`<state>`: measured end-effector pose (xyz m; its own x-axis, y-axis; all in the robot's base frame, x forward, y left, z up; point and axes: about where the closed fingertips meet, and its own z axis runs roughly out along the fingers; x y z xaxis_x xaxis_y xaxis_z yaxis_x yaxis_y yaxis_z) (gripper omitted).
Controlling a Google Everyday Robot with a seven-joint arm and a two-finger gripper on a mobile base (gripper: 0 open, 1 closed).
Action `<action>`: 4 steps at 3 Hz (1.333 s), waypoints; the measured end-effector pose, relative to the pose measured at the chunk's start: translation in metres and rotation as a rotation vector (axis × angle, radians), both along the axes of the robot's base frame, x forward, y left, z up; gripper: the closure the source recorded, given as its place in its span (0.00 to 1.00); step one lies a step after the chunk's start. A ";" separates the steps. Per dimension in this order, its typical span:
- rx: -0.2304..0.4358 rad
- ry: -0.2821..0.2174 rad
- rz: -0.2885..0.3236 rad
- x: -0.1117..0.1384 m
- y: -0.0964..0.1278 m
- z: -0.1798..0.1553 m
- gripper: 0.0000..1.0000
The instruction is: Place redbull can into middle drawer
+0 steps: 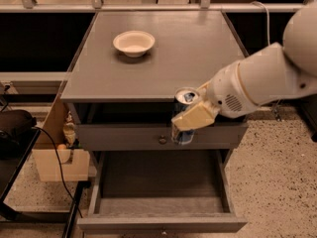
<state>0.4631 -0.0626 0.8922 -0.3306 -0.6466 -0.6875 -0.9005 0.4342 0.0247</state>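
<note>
Mid-carry: our gripper [189,117], jaws clamped on the can [186,96], hangs off the worktop [198,58] front edge, above the open drawer [158,182]. Next: lower fwd & down to drawer floor, then release.

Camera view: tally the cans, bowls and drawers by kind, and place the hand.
redbull can: 1, held in the hand above the middle drawer
cream bowl: 1, on the tabletop
Drawers: 2, middle drawer open, knobbed drawer closed
Total: 4
</note>
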 end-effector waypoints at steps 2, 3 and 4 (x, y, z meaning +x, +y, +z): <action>0.086 -0.012 0.010 -0.017 0.007 -0.054 1.00; 0.110 -0.089 0.059 -0.017 0.014 -0.083 1.00; 0.099 -0.089 0.128 -0.016 0.023 -0.107 1.00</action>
<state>0.4473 -0.0398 0.7851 -0.1848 -0.6072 -0.7727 -0.9489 0.3150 -0.0206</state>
